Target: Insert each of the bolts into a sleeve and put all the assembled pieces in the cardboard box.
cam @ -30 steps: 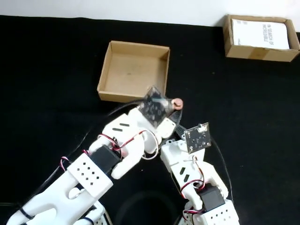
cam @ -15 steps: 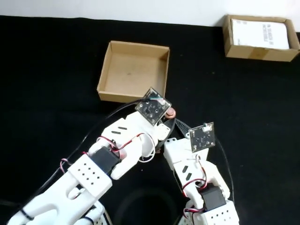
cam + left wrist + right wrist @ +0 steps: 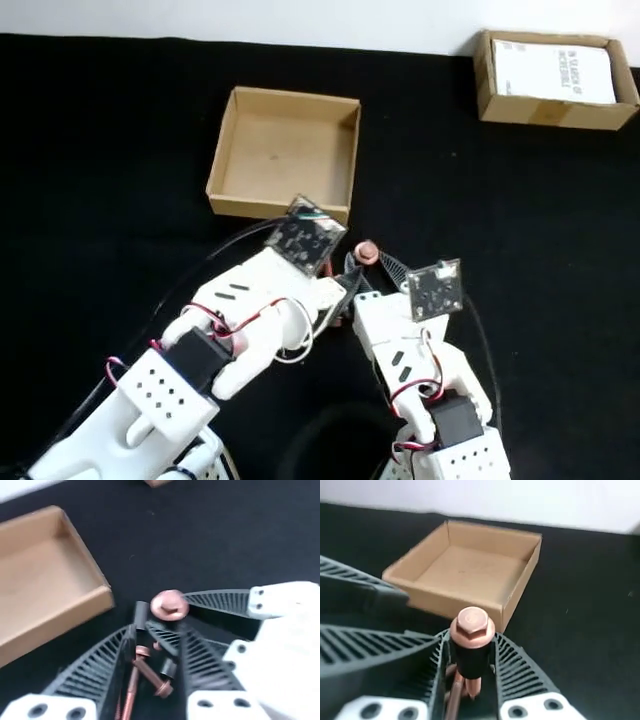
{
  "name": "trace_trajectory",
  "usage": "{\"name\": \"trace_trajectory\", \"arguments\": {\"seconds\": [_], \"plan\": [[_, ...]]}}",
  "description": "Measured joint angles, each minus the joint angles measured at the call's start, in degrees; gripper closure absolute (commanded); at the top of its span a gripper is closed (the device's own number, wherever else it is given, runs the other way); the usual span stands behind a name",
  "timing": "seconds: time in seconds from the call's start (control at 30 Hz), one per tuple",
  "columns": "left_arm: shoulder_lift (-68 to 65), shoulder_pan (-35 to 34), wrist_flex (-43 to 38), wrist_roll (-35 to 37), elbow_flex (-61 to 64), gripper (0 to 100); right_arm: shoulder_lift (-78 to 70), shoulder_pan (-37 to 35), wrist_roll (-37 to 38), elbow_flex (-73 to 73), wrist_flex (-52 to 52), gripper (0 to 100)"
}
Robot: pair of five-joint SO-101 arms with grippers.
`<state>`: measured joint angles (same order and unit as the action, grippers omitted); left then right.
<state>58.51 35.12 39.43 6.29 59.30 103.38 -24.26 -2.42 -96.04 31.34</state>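
Note:
My right gripper [image 3: 470, 655] is shut on an assembled piece: a copper bolt [image 3: 471, 623] seated in a black sleeve [image 3: 470, 660], its head [image 3: 367, 250] pointing up. The box stands just beyond it. My left gripper [image 3: 147, 635] is open, close beside the right one, with its ribbed fingers [image 3: 95, 670] spread over loose copper bolts [image 3: 147, 672] and a black sleeve [image 3: 168, 669] on the table. The held bolt head [image 3: 170, 605] sits just past the left fingertips. More copper bolts [image 3: 456, 690] lie under the right gripper.
A second cardboard box [image 3: 555, 75] with a white sheet in it stands at the far right corner. The black table [image 3: 520, 220] stretches out to the right of the arms. A white wall [image 3: 520, 500] rises behind the table.
The left arm has drawn back toward the near left, away from the bolt head. The right gripper with the bolt and sleeve has shifted slightly to the right.

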Motion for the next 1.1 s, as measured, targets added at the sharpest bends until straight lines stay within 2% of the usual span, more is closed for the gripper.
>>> {"name": "trace_trajectory", "arguments": {"seconds": [0.13,0.23,0.3,0.4,0.53,0.73,0.8,0.93,1.1], "plan": [[2.20,0.00,3.34,1.14,0.00,85,-0.09,0.00,0.00,0.00,0.18,99.2],[5.63,-0.09,4.66,1.14,0.00,99,-0.09,0.00,0.00,0.00,0.44,99.2],[8.62,-1.49,4.84,0.97,0.09,97,-0.09,0.00,-2.64,0.18,2.99,99.2],[14.59,-6.59,4.92,-0.35,0.09,99,-0.88,-0.18,-9.58,2.81,10.37,99.2],[21.80,-16.35,4.92,-3.69,0.09,99,-7.56,-0.35,-11.69,9.41,13.45,99.2],[31.12,-34.02,4.92,-4.22,6.95,99,-26.99,-0.53,-12.13,28.57,13.98,99.2],[34.46,-38.07,4.92,-4.22,11.43,99,-35.25,-0.53,-12.13,36.75,14.95,99.2],[41.76,-41.85,4.92,-4.22,22.33,99,-53.71,-2.11,-12.04,53.54,20.84,99.2],[44.92,-43.08,4.92,-4.22,32.79,99,-77.36,-9.23,-2.99,74.55,32.00,99.2]]}}
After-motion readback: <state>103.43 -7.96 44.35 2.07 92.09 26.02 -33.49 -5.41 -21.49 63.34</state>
